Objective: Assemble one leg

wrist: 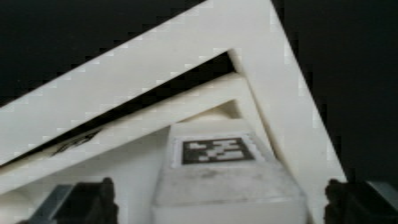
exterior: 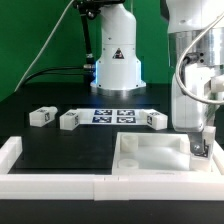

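The tool [exterior: 201, 147] is seen at the exterior view's right, lowered over the right part of the tray [exterior: 150, 160], a large white square panel lying on the black counter [exterior: 60, 150]. In the wrist view, the tool [wrist: 217, 200] is shown with its two dark fingers [wrist: 80, 200] set wide apart, and a leg [wrist: 221, 170] with a black-and-white tag on it lies between them. No contact between the fingers and this leg can be made out, so the tool is read as apart and clamped on nothing. In the exterior view, this leg is seen as a white block under the tool, at the right of the tray.

Behind the leg in the wrist view, white edges of the tray [wrist: 160, 90] are seen running at a slant against the dark counter.

Three further legs are seen in the exterior view, resting on the counter in a loose row beyond the tray: one [exterior: 41, 116] toward the exterior view's left, a second [exterior: 71, 119] just beside it, and a third [exterior: 153, 120] near the arm. Between the second and third, the marker board [exterior: 113, 116] lies flat.

White border bars [exterior: 60, 183] are laid along the near edge and the left side of the counter. The arm's white base [exterior: 116, 60] stands at the back, in front of a green backdrop.
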Available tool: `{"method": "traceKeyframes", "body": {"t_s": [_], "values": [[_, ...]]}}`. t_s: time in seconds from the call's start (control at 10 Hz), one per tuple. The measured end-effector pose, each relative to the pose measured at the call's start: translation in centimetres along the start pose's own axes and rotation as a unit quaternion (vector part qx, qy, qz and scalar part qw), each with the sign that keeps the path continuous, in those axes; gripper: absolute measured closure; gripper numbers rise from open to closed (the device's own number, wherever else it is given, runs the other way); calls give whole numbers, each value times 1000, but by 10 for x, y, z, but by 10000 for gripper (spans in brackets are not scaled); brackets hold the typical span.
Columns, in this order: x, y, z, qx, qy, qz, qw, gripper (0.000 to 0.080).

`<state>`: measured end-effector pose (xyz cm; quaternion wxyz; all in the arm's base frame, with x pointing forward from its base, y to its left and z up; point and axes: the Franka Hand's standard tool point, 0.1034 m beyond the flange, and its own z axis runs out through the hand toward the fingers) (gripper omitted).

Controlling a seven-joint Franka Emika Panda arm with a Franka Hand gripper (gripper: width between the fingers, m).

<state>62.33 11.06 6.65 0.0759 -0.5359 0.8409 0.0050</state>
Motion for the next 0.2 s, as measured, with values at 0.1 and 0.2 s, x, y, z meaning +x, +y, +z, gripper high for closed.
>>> {"method": "traceKeyframes", "body": {"t_s": [0.1, 0.2], "values": [[0, 0, 0, 0, 0, 0, 1000, 183], [0, 0, 0, 0, 0, 0, 1000, 156]]}}
